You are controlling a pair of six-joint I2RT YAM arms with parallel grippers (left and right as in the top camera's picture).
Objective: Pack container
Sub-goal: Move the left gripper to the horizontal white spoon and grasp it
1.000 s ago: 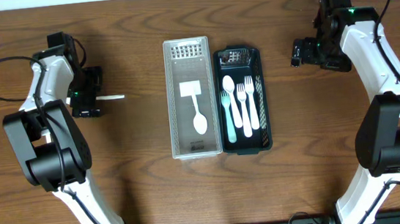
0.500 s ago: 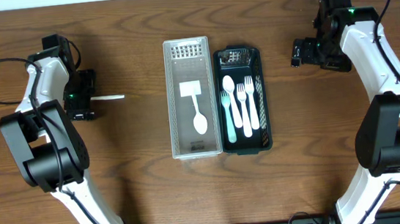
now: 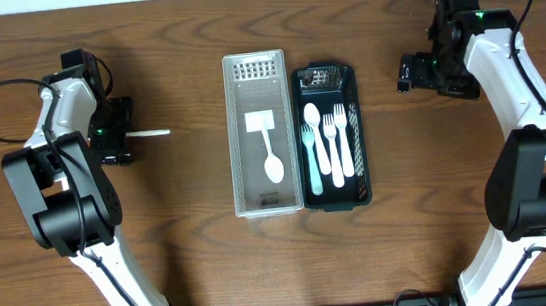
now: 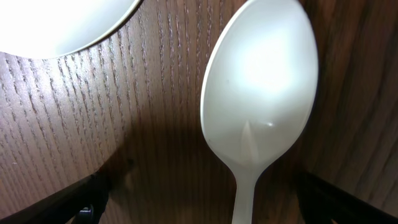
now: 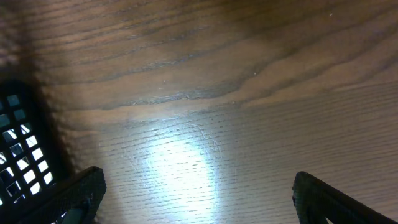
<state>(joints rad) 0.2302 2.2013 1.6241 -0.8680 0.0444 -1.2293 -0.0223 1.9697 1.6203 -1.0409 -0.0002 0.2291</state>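
Observation:
A white plastic spoon [image 4: 258,99] lies on the wooden table, its handle running back between my left fingers [image 4: 56,202] without touching them. In the overhead view only its handle [image 3: 154,133] shows, sticking out right of my left gripper [image 3: 114,134]. That gripper [image 4: 202,210] is open, low over the spoon. A clear tray [image 3: 238,136] holds a white spoon [image 3: 272,163] and a white square piece [image 3: 259,122]. My right gripper [image 3: 408,72] is open and empty over bare table [image 5: 199,199].
A black mesh basket [image 3: 361,145] stands right against the clear tray and holds a pale green fork, a white spoon and white forks [image 3: 334,142]. Its corner shows at the left edge of the right wrist view [image 5: 15,155]. A bright white patch [image 4: 56,22] fills the left wrist view's top left.
My left gripper has shifted slightly to the left over the spoon. The spoon, the containers and the right arm have not moved.

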